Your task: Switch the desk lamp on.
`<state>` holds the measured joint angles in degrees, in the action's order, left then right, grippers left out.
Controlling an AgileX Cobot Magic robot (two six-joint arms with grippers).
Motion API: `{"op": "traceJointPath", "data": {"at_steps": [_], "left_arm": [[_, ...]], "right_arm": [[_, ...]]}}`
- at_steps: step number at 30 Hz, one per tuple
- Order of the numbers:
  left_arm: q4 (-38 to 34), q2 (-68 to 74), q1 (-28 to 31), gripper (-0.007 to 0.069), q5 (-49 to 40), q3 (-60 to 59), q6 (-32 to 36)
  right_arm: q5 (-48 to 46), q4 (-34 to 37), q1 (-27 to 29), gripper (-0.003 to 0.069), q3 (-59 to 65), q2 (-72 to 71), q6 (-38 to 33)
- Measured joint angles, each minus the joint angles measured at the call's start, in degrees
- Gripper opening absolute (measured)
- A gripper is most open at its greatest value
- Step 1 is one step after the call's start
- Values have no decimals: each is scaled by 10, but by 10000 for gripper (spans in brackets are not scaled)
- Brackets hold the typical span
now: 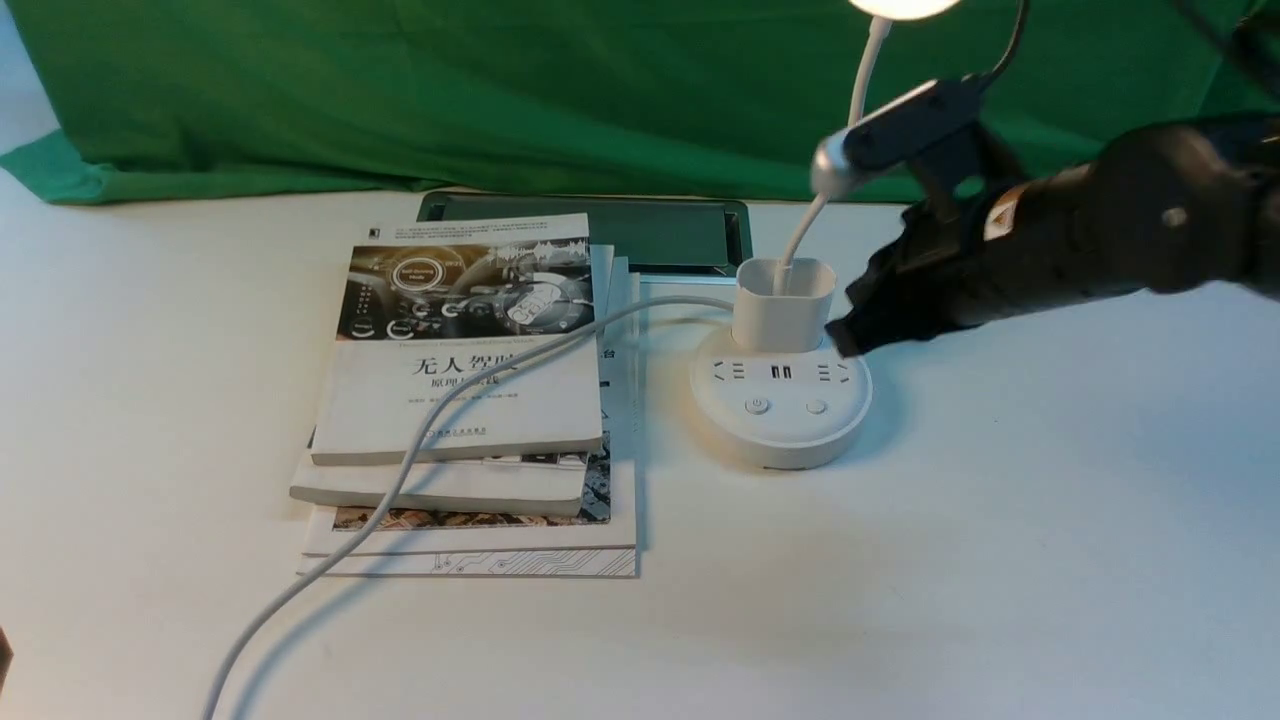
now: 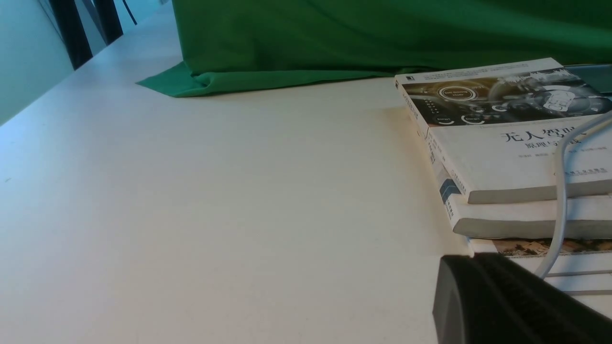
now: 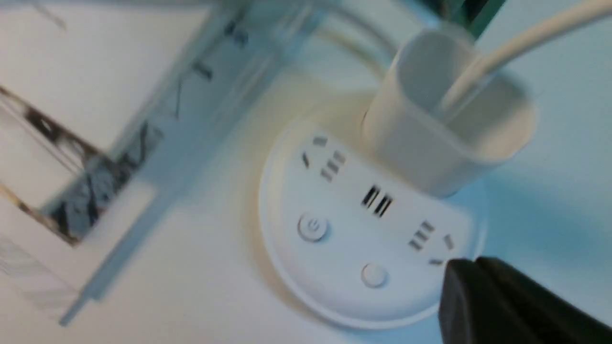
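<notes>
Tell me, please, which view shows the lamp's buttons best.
The front view: power button and plain button are sharp and unobstructed. The right wrist view shows both closer but blurred; the left wrist view shows neither.

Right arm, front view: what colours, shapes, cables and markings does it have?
The right arm is black and bulky, with a silver screw and an orange-white label. Its claw is black. Above it sits a dark bar with a silver end, trailing a black cable.
</notes>
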<state>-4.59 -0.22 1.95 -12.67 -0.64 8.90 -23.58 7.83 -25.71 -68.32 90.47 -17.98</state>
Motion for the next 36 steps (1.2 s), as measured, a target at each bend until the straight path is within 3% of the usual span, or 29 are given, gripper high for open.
{"op": "traceJointPath", "data": {"at_steps": [11, 26, 32, 36], "left_arm": [[0, 0, 0, 21, 0, 0, 0], [0, 0, 0, 21, 0, 0, 0], [0, 0, 0, 21, 0, 0, 0], [0, 0, 0, 21, 0, 0, 0]], "right_arm": [[47, 0, 0, 42, 215, -365, 60], [139, -1, 0, 89, 455, -647, 49], [286, -1, 5, 104, 564, -713, 51], [355, -1, 71, 117, 656, -774, 87]]}}
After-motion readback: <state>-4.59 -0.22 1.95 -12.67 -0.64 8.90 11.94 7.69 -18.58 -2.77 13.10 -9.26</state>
